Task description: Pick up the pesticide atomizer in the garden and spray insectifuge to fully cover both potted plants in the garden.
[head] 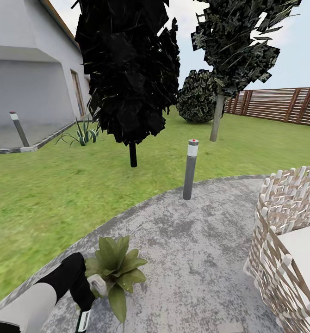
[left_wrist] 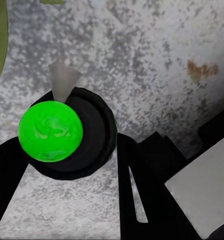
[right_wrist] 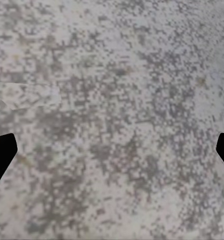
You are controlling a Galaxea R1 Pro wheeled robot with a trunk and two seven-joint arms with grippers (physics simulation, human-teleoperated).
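One potted plant (head: 115, 270), a low rosette of broad green leaves, stands on the grey paved patio (head: 192, 259) at the lower left of the head view. My left gripper (head: 91, 296) hangs right beside its leaves. In the left wrist view the left gripper (left_wrist: 74, 170) is shut on the pesticide atomizer (left_wrist: 91, 135), a round black bottle seen from above. Its top (left_wrist: 50, 131) glows bright green and a pale grey cone (left_wrist: 64, 80) fans out from it over the paving. My right gripper (right_wrist: 112, 152) is open above bare paving, with only its dark fingertips (right_wrist: 1, 155) at the frame edges.
A grey bollard (head: 190, 169) with a red-dotted top stands at the patio's edge. A woven wicker seat (head: 289, 240) fills the right. Lawn (head: 58, 185), a dark tree (head: 129, 69), a brown slatted fence (head: 284, 104), a striped agave (head: 83, 134) and the house lie beyond.
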